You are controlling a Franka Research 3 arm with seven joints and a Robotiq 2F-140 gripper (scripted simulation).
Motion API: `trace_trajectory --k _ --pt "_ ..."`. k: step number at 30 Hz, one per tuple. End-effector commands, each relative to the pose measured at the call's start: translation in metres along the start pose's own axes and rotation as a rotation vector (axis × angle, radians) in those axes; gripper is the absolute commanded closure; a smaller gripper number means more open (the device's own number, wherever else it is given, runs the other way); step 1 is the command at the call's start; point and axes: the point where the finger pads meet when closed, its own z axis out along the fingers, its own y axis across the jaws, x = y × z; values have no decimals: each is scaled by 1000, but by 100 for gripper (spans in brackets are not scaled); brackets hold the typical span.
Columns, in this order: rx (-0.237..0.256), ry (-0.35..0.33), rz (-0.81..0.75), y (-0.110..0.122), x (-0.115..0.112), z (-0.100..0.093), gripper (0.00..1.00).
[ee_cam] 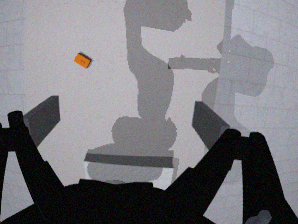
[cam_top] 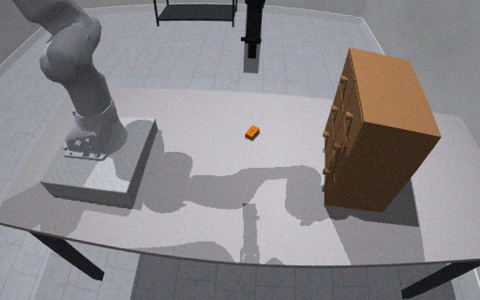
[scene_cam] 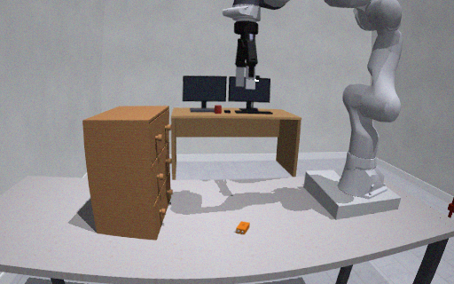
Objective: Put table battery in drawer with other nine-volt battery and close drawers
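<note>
Hovering high above table (scene_cam: 42,248), fingers (scene_cam: 239,82) spread wide, empty, giving overview. Battery (scene_cam: 242,227) lies on table near chest (scene_cam: 126,177); drawers all shut, so target drawer unknown.

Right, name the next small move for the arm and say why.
Probably bring the gripper down toward the chest's knobbed front and ease one drawer out to look inside. All drawers appear pushed in, so which holds the matching battery is hidden; the open gripper hangs high and holds nothing, and the battery lies on the table.
</note>
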Motion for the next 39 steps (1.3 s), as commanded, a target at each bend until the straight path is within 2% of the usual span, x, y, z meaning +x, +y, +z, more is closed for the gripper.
trace_trajectory --k 1,16,24,39 --pt "1 3 10 -1 0 0 0" --pt "0 0 5 0 0 0 0" --pt "0 1 17 0 1 10 0" --pt "2 2 114 0 7 83 0"
